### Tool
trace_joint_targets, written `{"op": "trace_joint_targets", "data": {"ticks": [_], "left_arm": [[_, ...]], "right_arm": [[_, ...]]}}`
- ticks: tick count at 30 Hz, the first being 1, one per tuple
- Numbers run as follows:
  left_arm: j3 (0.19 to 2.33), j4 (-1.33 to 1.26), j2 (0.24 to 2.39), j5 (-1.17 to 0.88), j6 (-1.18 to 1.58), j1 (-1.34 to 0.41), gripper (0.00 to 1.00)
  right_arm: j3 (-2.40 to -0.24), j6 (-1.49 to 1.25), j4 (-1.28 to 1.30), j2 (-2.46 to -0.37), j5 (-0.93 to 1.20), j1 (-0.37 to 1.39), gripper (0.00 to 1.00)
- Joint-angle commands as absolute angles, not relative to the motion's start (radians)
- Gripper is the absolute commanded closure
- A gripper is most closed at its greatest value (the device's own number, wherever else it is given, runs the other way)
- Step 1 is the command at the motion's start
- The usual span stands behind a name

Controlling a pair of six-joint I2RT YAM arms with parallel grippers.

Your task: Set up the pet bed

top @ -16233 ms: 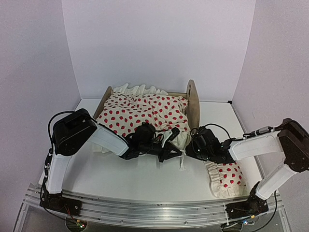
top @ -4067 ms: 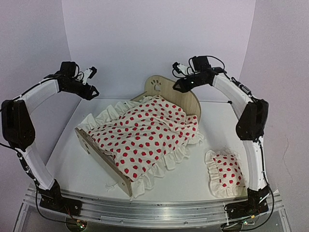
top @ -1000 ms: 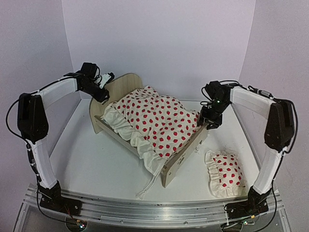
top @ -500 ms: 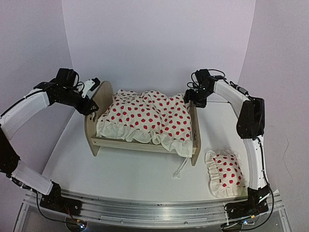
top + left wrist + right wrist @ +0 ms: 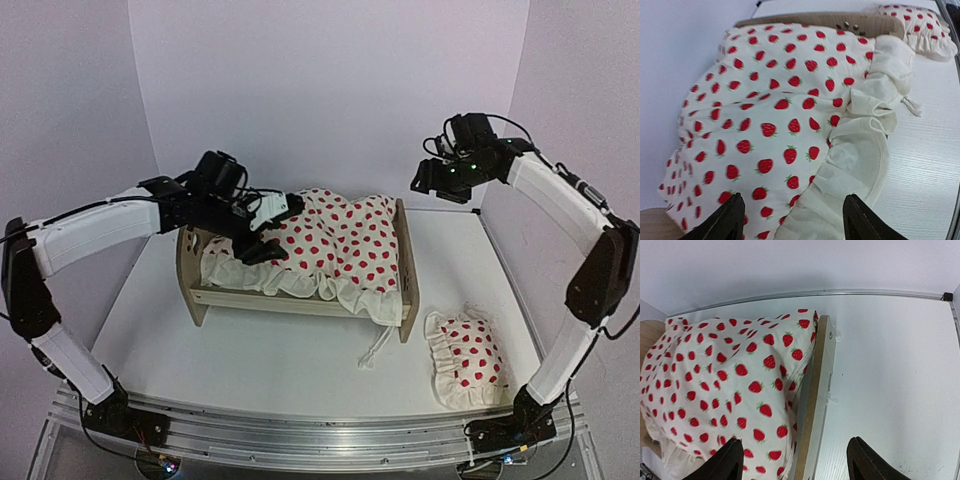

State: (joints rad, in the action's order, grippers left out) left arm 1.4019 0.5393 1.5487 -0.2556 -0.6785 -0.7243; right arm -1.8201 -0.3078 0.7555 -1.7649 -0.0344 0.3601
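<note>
The pet bed [image 5: 300,298], a light plywood frame, stands mid-table with its long side toward me and its footboard [image 5: 405,270] on the right. A cream blanket [image 5: 330,245] with red strawberries covers it, ruffle hanging over the near rail; the mattress is hidden. My left gripper [image 5: 265,228] hovers open over the blanket's left part, nothing between its fingers. In the left wrist view the blanket [image 5: 765,110] fills the frame under the left gripper [image 5: 792,225]. My right gripper [image 5: 440,185] hangs open above and right of the footboard [image 5: 815,405]; in its own wrist view the right gripper [image 5: 797,465] is empty.
A matching strawberry pillow [image 5: 470,360] lies on the table at the front right, apart from the bed. White walls close in the back and both sides. A blanket tie [image 5: 375,350] trails onto the table by the bed's near right corner.
The bed turned until its long side faces me, then stayed put. My left gripper left the headboard and came over the blanket. My right gripper rose off the footboard, up and right.
</note>
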Motion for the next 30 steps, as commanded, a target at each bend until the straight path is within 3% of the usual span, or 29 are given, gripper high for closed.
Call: {"op": "trace_joint_targets", "data": {"ticks": [1,6,9,10,13,16,17,30], "left_arm": [[1.481,0.503,1.655,-0.356,-0.74,-0.804,0.27],[1.505,0.468,1.781,-0.406,-0.702,-0.823,0.23],[1.531,0.455,1.836,-0.387,-0.699,-0.824,0.28],[1.542,0.45,1.845,-0.385,-0.698,-0.824,0.33],[1.578,0.452,1.856,-0.387,-0.689,-0.824,0.65],[1.605,0.452,1.858,-0.375,-0.688,-0.824,0.94],[1.612,0.449,1.859,-0.357,-0.688,-0.824,0.99],[1.699,0.369,1.796,-0.17,-0.555,-0.66,1.0]], "right_arm": [[-1.662,-0.371,0.758,-1.67,0.059,0.429,0.32],[-1.556,-0.417,0.758,-1.61,0.099,0.515,0.32],[-1.503,-0.446,0.758,-1.589,0.113,0.539,0.33],[-1.49,-0.449,0.758,-1.583,0.13,0.545,0.33],[-1.448,-0.443,0.761,-1.556,0.201,0.564,0.35],[-1.392,-0.425,0.768,-1.496,0.245,0.572,0.44],[-1.372,-0.419,0.771,-1.476,0.247,0.572,0.47],[-1.35,-0.334,0.825,-1.453,0.247,0.572,0.66]]}}
